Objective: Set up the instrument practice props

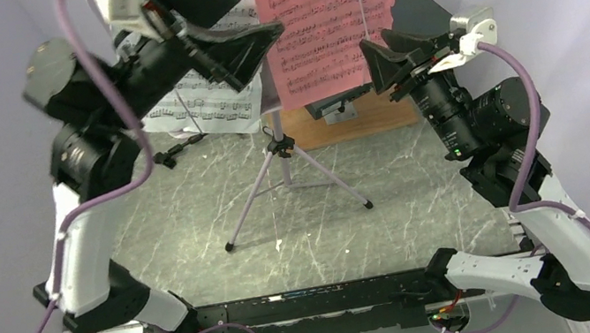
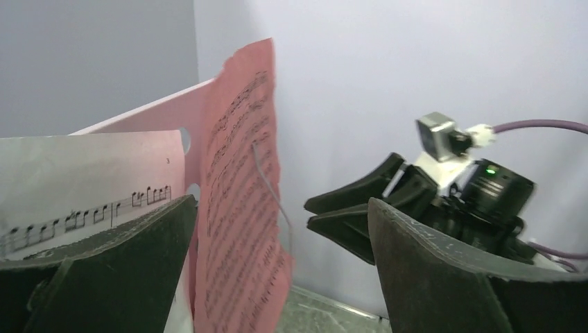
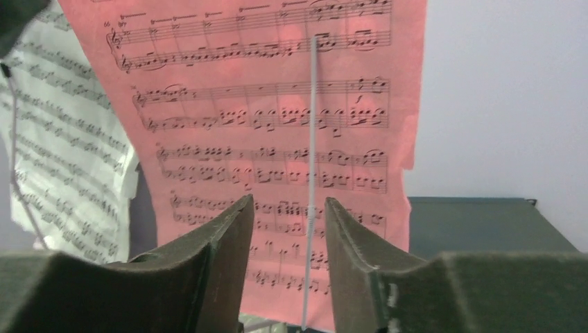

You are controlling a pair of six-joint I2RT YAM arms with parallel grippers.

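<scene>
Looks like the sheet-placing step, judged close to done. At the left gripper (image 1: 263, 12): spread wide, clasping nothing, raised high above the grey marbled tabletop (image 1: 310, 227). Just beyond its fingertips, framed between them in the wrist view: a pink sheet of printed music (image 1: 330, 18), upright, seen nearly edge-on and a little curled, touching neither finger. Off to that tool's left: a white sheet of printed music (image 1: 209, 99), with a pale perforated stand desk (image 2: 149, 114) behind both pages. At the right gripper (image 1: 371, 65): parted by a narrow gap, empty too, aimed square at the lower face of the pink page and just short of it. Straight ahead of it, down the page: a thin wire page-holder (image 3: 313, 173). Further back and to its right: a dark flat box (image 3: 478, 222). Below and between both tools: a silver folding tripod (image 1: 289, 176), legs splayed on the tabletop. Cannot make out a microphone or its small stand for certain in any view. For the next move, probably: draw both tools straight back from the paper without brushing its loose edges, since a nudge could slide a page off the ledge or rock the light tripod; then look for the microphone and seat it upright in its stand.
</scene>
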